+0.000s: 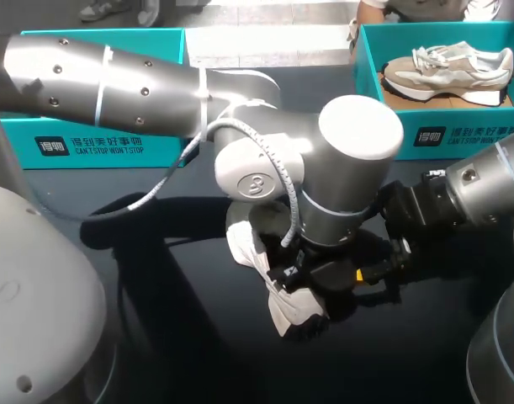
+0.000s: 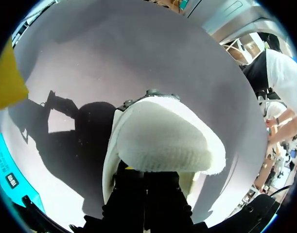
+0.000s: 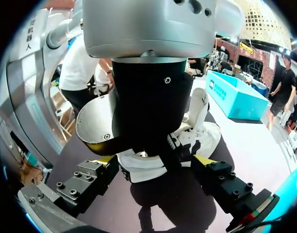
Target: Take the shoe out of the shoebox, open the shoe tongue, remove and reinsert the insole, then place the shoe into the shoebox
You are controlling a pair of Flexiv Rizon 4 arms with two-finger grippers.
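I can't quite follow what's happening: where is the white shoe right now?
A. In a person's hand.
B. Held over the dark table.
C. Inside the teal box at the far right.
B: the head view shows the white shoe held over the dark table by my left gripper, outside the teal shoebox at the far right, which holds a different, beige shoe.

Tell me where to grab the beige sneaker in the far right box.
Grip the beige sneaker at its heel collar, at the view's right end, coming straight down: the walls of the teal box block the sides, and the shoe sits upright on its sole, so a finger can probably slip into the opening.
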